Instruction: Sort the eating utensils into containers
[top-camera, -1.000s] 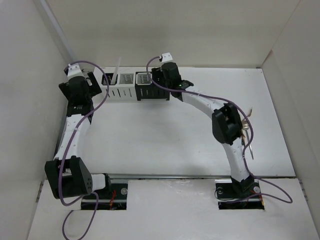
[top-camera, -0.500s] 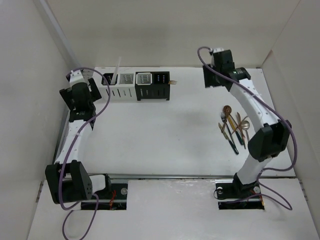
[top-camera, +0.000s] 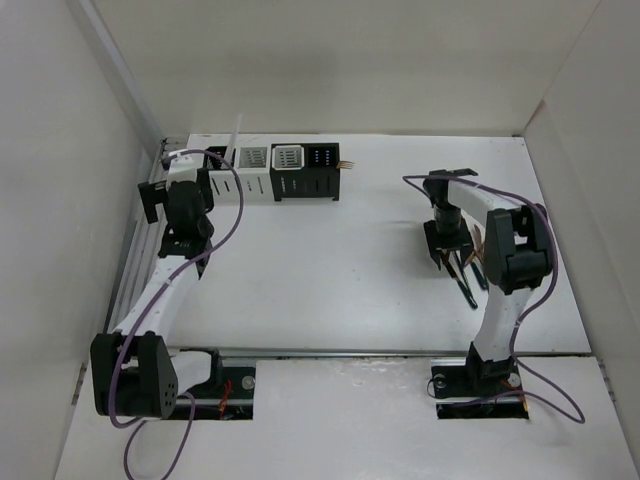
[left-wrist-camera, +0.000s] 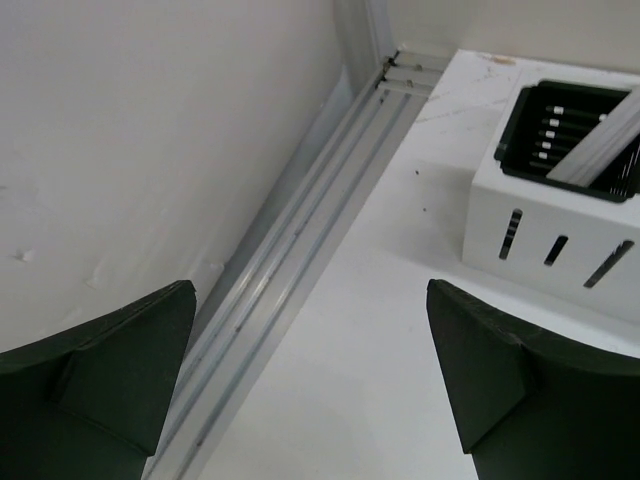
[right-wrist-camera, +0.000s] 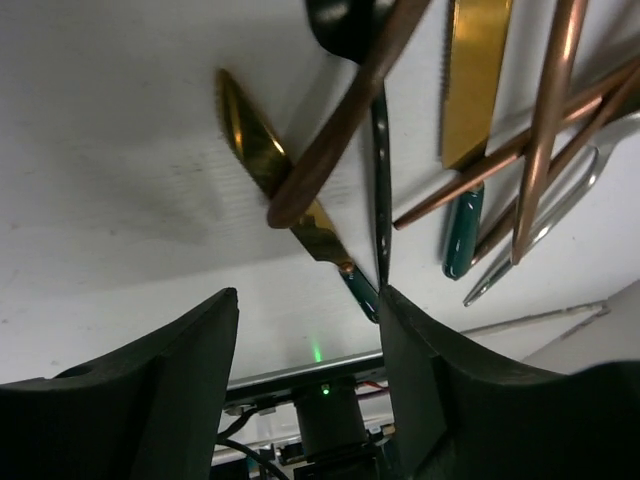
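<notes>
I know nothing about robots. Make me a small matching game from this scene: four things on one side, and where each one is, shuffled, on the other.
1. left gripper
2. right gripper
3. white stick
4. gold knife

A. lying flat on the table
B. standing in the leftmost caddy
C. open, beside the rail at the left wall
D. open, over the loose cutlery

Pairs: 1-C, 2-D, 3-B, 4-A

Gold/copper utensils (right-wrist-camera: 476, 80) w/ dark-green handles (right-wrist-camera: 462, 240); caddies (top-camera: 300, 186) 2 white, 2 black; purple cables (top-camera: 241, 205).
</notes>
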